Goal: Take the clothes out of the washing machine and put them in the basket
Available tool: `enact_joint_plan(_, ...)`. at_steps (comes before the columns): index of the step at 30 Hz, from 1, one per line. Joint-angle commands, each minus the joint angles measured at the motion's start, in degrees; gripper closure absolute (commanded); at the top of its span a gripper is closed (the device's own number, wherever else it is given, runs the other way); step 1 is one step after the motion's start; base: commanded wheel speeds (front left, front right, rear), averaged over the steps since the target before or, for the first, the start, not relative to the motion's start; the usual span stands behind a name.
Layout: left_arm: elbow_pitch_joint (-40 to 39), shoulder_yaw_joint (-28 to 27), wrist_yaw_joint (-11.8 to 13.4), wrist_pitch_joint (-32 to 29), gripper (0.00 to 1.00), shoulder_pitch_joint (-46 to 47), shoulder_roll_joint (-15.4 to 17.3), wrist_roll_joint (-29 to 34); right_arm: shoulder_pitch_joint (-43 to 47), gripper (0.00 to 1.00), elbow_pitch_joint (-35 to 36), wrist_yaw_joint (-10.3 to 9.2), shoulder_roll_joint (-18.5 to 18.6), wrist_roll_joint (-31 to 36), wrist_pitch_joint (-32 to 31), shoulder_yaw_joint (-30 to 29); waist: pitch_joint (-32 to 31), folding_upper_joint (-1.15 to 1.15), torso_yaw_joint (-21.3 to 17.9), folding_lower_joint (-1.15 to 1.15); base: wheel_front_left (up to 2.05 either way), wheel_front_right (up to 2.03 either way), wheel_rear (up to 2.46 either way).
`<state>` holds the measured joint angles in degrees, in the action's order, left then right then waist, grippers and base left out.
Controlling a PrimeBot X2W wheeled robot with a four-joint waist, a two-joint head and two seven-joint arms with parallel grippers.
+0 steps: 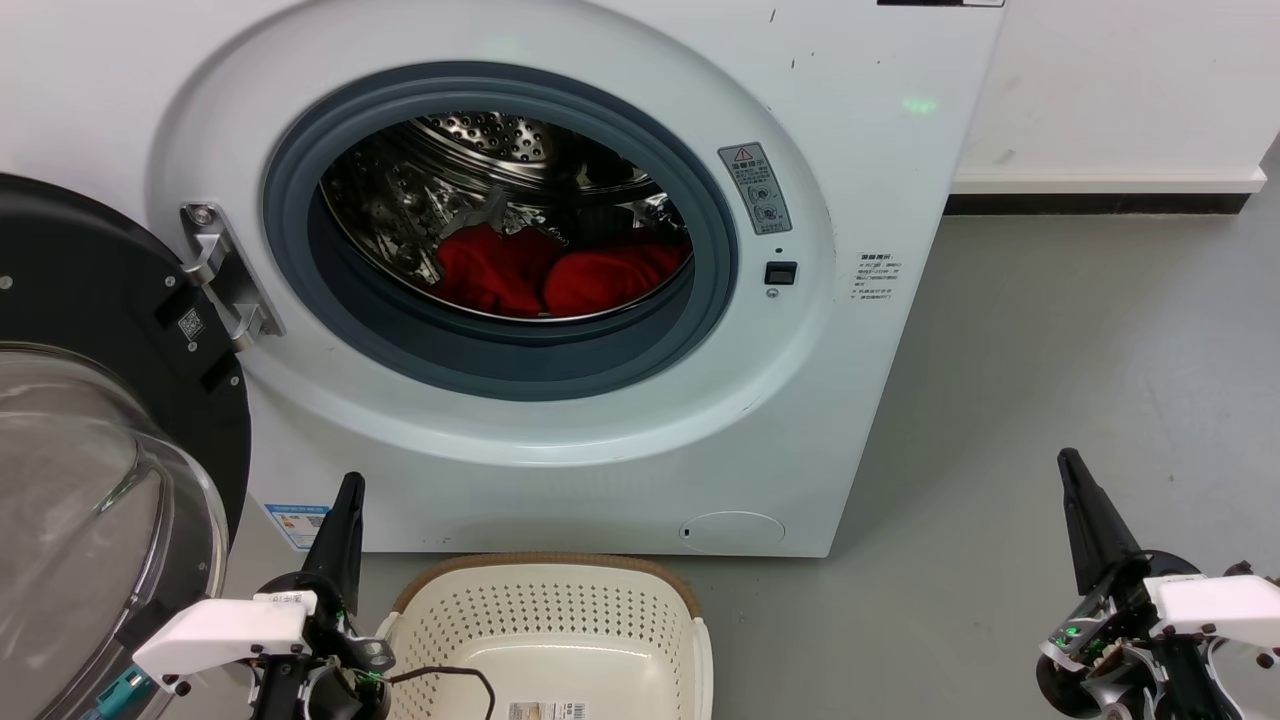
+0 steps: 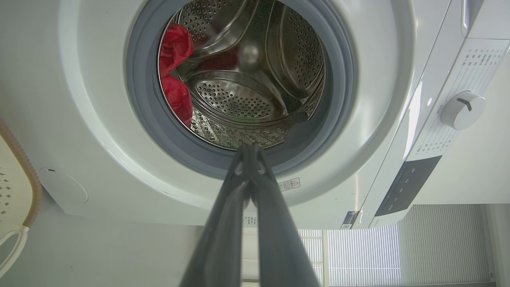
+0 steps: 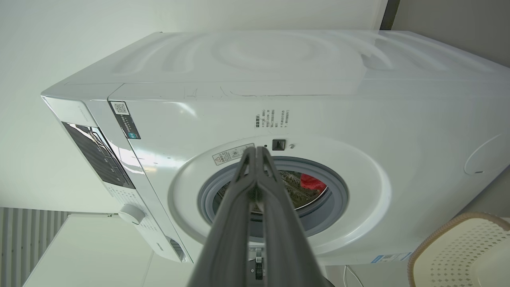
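Status for you, all placed off the washing machine (image 1: 560, 470):

- Door (image 1: 90, 300) is swung wide open on the hinge at the machine's left side. Porthole (image 1: 500, 230) is unobstructed.
- Clothes (image 1: 560, 275): red heap in two mounds, lying at the bottom of the drum (image 1: 480, 140) inside the machine, just behind the grey seal.
- Basket (image 1: 545, 560) sits on the floor (image 1: 1050, 350) just in front of the machine, below the porthole. You see its bare bottom with a label; a black cable from the left arm lies over its near left rim.
- Left pincer (image 1: 350, 485): closed, tips together, gripping nothing. It's low in front of the machine's lower left front, just beside the basket's left side, pointing up at the machine. In the left wrist view the fingers line up with the porthole's rim.
- Right pincer (image 1: 1068, 462): closed too, tips touching, nothing held. It hangs over the floor off the machine's right front corner, well apart from the machine and the basket.
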<state>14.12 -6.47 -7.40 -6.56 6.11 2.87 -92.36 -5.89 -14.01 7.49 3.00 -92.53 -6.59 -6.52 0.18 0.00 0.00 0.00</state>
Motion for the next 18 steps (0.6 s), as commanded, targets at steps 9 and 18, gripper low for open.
enact_joint_plan(9,0.0,-0.1,-0.2,-0.1,1.00,0.4,0.0,-0.1,-0.7,1.00,-0.1,0.00,-0.2,0.3,0.0,0.0,0.0,0.00,0.0,0.00,0.00,0.00,0.00)
enact_joint_plan(18,0.0,-0.1,-0.2,-0.1,1.00,0.4,0.0,-0.1,-0.7,1.00,-0.1,0.00,-0.2,0.3,0.0,0.0,0.0,0.00,0.0,0.00,0.00,0.00,0.00)
